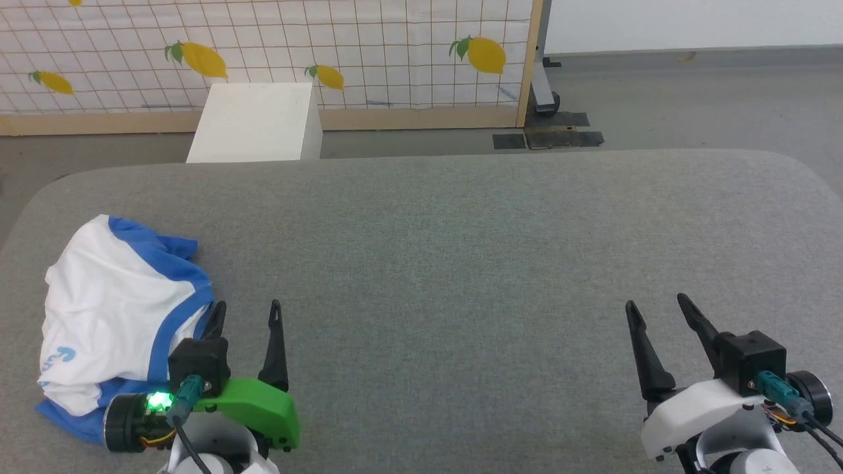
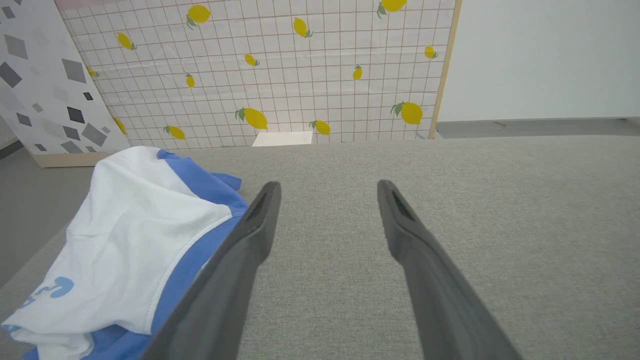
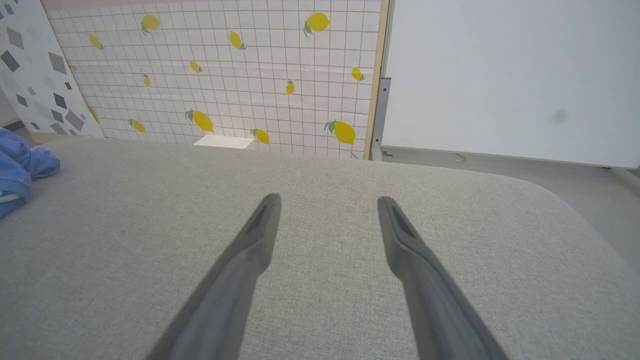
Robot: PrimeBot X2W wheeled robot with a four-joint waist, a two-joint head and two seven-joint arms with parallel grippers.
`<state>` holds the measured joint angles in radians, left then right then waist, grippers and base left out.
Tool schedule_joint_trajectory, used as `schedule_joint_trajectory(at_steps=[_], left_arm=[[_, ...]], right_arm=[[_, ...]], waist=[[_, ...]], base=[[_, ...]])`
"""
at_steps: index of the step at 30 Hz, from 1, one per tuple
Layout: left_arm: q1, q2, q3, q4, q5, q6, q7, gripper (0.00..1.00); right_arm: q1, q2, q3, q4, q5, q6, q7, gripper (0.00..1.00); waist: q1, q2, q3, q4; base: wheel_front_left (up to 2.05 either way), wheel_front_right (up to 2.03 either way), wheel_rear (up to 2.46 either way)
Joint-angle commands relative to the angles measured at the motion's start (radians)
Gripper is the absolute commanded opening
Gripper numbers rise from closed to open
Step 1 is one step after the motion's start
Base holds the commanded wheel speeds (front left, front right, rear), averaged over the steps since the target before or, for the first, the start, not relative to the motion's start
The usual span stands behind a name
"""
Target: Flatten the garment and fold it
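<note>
The garment (image 1: 112,309), a white T-shirt with blue sleeves and trim, lies crumpled in a heap at the left end of the grey table (image 1: 461,263). A light-blue logo shows on its near side. My left gripper (image 1: 247,306) hovers open just right of the heap, its left finger next to the blue hem. In the left wrist view the garment (image 2: 130,235) bulges left of the open left gripper (image 2: 327,185). My right gripper (image 1: 655,303) stands open over bare table far to the right. The right wrist view has its open right gripper (image 3: 327,200) and a blue fold of garment (image 3: 20,167) at far left.
A white box (image 1: 253,122) stands on the floor behind the table's far edge. A lemon-print grid panel (image 1: 296,46) with a wooden frame closes off the back. The table's rounded corners fall away at the far left and far right.
</note>
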<state>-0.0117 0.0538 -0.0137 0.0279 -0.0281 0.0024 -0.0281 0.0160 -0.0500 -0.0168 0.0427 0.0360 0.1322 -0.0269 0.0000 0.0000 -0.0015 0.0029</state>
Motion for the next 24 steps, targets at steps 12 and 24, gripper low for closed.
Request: schedule_joint_trajectory(at_steps=[12,24], left_arm=[[-0.012,0.006,0.004,0.021,-0.022,0.018,-0.032,1.0],[-0.004,0.013,0.016,0.026,-0.041,0.033,-0.057,1.0]], right_arm=[[-0.01,0.0,-0.015,0.037,0.029,0.0,-0.027,1.0],[-0.015,0.0,-0.016,0.06,0.049,0.0,-0.043,1.0]], waist=[[0.0,0.0,-0.007,0.049],[0.0,0.0,-0.009,0.137]], base=[[0.0,0.0,0.0],[0.0,0.0,0.0]])
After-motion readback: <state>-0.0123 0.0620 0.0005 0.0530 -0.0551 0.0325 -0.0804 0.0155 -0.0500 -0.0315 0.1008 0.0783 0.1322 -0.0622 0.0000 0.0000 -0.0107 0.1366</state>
